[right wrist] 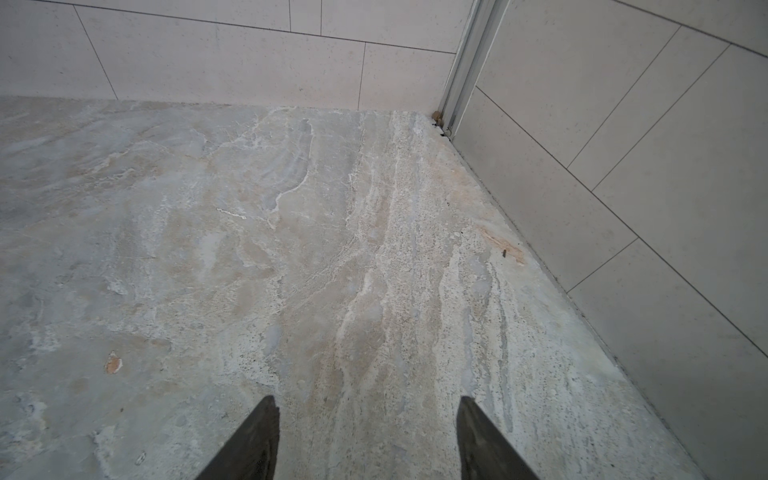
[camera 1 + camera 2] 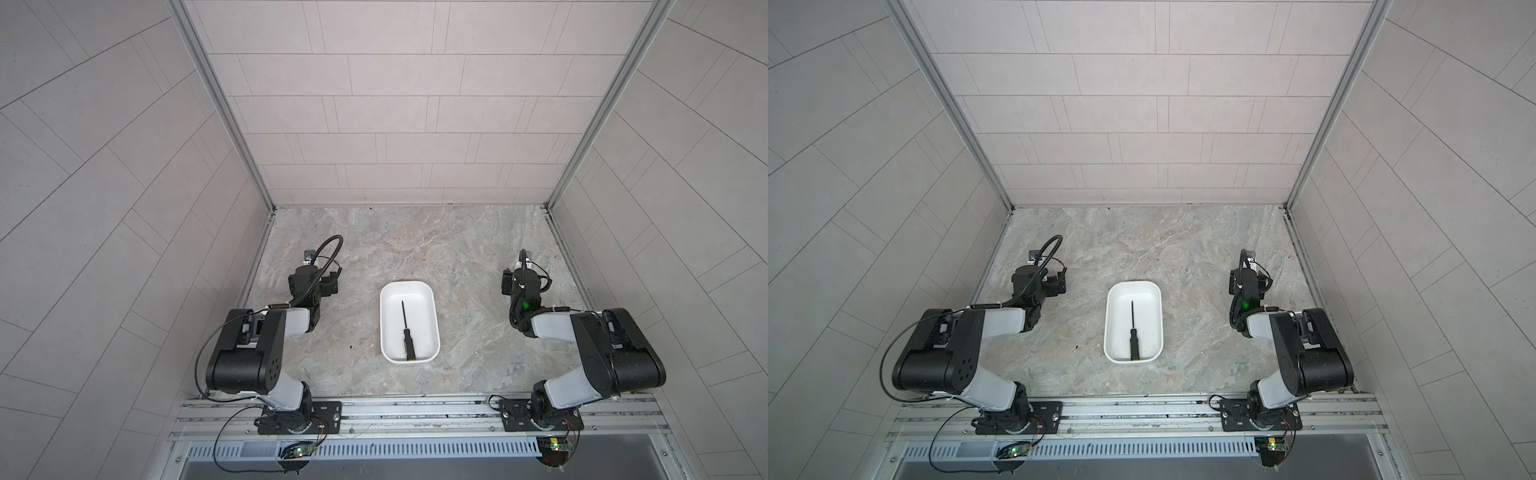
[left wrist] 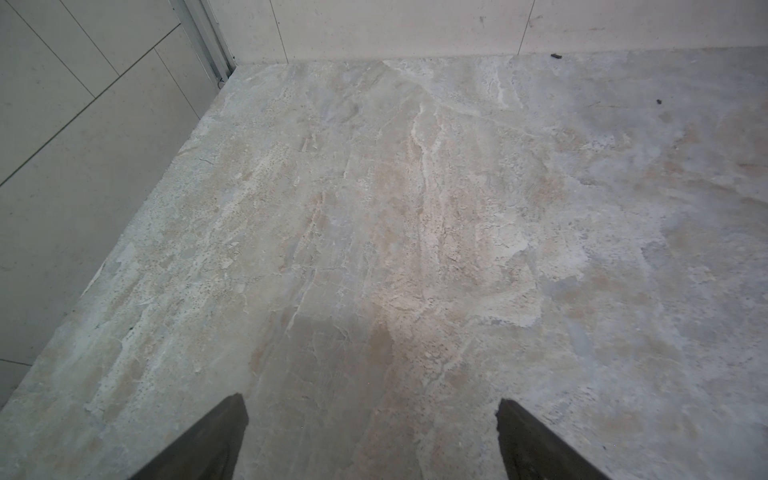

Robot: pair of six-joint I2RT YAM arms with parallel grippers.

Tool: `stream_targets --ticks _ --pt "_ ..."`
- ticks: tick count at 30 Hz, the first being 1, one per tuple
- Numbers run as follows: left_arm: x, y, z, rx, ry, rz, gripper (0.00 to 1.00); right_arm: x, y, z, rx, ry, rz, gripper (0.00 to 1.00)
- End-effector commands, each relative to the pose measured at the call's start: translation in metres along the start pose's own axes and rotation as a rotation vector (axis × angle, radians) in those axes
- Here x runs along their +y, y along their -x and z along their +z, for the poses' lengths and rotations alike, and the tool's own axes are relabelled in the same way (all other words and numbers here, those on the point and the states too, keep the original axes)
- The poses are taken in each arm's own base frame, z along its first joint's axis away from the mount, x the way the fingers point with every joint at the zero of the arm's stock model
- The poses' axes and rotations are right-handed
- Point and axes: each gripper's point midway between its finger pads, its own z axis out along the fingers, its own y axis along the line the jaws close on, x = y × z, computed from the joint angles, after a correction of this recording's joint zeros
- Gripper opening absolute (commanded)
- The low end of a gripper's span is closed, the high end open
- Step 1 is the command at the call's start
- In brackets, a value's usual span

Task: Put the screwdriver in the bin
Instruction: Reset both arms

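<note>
The screwdriver (image 2: 406, 332) (image 2: 1133, 332) lies flat inside the bin (image 2: 422, 307) (image 2: 1148, 307), shaft pointing to the back wall and its yellow-capped black handle at the bin's near end. The white bin sits mid-table between the two arms. My left arm (image 2: 305, 282) is folded back to the left of the bin and my right arm (image 2: 525, 286) to the right, both well apart from it. In the wrist views the left gripper (image 3: 372, 401) and the right gripper (image 1: 368, 399) stand open over bare marbled tabletop, with nothing between their fingers.
Tiled walls close the table on the left, back and right, with metal corner posts (image 2: 266, 199) (image 2: 548, 203). An aluminium rail (image 2: 415, 411) carrying the arm bases runs along the front edge. A small dark speck (image 2: 351, 347) lies left of the bin.
</note>
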Motion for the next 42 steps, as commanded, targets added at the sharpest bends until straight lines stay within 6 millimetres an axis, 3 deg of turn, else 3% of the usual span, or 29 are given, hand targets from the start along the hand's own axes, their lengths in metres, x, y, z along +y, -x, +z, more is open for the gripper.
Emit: stream_targets --ticks 1,11,12,13,42 --pt "0.0031 0.0136 0.0007 -0.043 0.013 -0.025 1.0 0.0016 0.0006 0.0006 -0.005 0.003 -0.014 0.63" --pt "0.0026 0.0143 -0.0009 -0.049 0.01 -0.023 1.0 0.0019 0.0007 0.0009 -0.005 0.004 -0.015 0.79" --pt "0.0033 0.0146 -0.0011 -0.05 0.012 -0.025 1.0 0.002 0.0006 0.001 -0.004 0.004 -0.015 0.85" --pt "0.0028 0.0145 -0.001 -0.049 0.011 -0.024 1.0 0.0019 0.0004 0.0009 -0.004 0.004 -0.015 0.98" --pt "0.0028 0.0147 -0.0009 -0.049 0.012 -0.023 1.0 0.0036 0.0008 0.0007 -0.001 0.0 -0.029 0.99"
